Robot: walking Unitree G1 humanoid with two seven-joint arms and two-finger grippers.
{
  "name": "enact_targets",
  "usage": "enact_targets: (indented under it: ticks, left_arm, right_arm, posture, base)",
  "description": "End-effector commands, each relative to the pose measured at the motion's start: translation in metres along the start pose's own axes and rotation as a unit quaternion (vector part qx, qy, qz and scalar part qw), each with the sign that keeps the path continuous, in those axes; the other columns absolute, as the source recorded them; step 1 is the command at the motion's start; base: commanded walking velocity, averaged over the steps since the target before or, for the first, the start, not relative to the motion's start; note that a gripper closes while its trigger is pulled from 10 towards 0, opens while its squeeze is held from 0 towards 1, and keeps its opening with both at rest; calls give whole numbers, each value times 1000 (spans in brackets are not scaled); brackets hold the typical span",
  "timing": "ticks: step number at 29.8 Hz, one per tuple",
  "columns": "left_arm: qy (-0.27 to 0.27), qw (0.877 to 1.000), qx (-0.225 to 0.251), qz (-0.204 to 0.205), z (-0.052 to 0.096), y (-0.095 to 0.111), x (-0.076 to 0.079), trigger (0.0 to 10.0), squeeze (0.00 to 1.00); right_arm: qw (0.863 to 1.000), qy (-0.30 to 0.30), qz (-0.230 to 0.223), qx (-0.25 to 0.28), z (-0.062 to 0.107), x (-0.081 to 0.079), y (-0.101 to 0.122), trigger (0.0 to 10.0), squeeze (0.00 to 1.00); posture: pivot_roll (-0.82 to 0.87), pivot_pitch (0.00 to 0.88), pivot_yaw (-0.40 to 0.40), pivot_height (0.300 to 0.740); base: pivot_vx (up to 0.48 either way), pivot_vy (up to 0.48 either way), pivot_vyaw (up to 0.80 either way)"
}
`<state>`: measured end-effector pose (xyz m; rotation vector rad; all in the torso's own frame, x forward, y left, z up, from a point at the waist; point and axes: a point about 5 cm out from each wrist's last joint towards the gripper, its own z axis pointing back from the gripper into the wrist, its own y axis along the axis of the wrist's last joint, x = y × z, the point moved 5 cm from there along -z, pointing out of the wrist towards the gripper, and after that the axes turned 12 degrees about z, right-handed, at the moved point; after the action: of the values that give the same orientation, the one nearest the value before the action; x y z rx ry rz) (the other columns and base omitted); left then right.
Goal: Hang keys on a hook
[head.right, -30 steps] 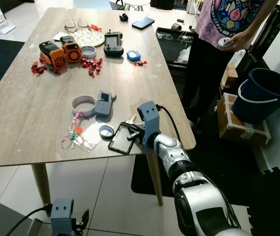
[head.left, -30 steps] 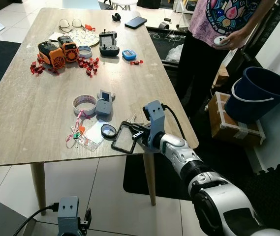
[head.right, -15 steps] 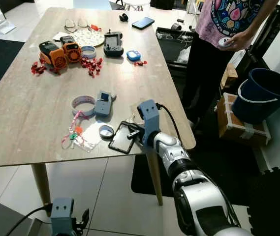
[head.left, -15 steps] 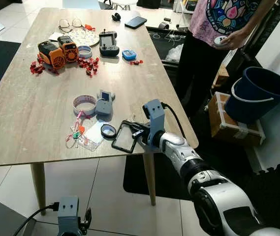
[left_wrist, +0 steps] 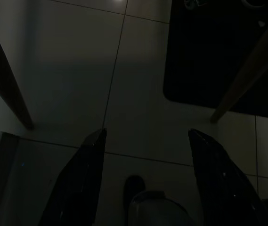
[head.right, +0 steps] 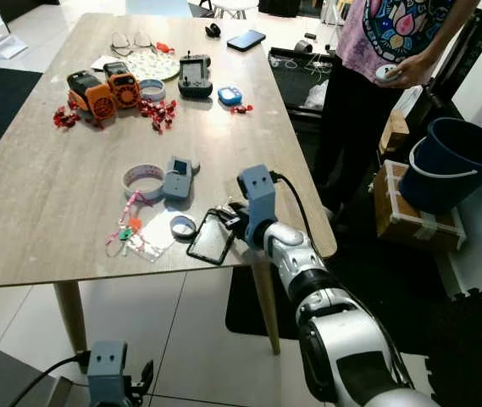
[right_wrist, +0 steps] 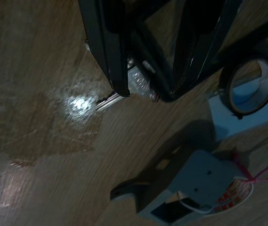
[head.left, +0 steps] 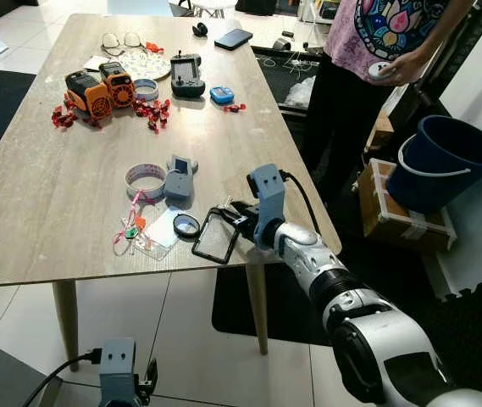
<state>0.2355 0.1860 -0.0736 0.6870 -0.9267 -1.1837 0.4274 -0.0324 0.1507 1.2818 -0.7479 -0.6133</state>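
I saw a matt, pale wood-grain table (head.left: 46, 203) with a faint sheen under the wrist light. Keys (right_wrist: 138, 84) looked like bright metal. Right gripper (head.left: 234, 215) fingers were matt black plastic, its arm glossy silver. Floor tiles (left_wrist: 143, 70) were smooth, semi-gloss. Bucket (head.left: 444, 161) was smooth dark-blue plastic.

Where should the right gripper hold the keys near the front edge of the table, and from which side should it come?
Probably by the keys themselves. They lie flat by the table edge, beside the black rectangular frame. Come from the robot's right, where the right gripper is.
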Motion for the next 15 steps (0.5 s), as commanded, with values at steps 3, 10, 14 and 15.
enact_targets:
  ticks: [3,10,14,15]
  left_arm:
    - [3,1000,-23,-3,4,-11,-4,10000,0]
    - [4,1000,-23,-2,5,-12,-3,10000,0]
    - [5,1000,-23,-2,5,-12,-3,10000,0]
    - [5,1000,-23,-2,5,-12,-3,10000,0]
  right_arm:
    - [1000,-17,-2,1,1,6,1,10000,0]
    - [1000,-24,0,-6,-1,6,3,10000,0]
    - [1000,-26,2,-13,-1,6,0,10000,0]
    - [1000,-26,2,-13,-1,6,0,10000,0]
  posture:
    - [77,138,-66,740]
    - [79,145,-69,740]
    - [81,150,-72,740]
    - [81,150,-72,740]
  base:
    - [0,0,0]
    - [0,0,0]
    - [0,0,0]
    - [0,0,0]
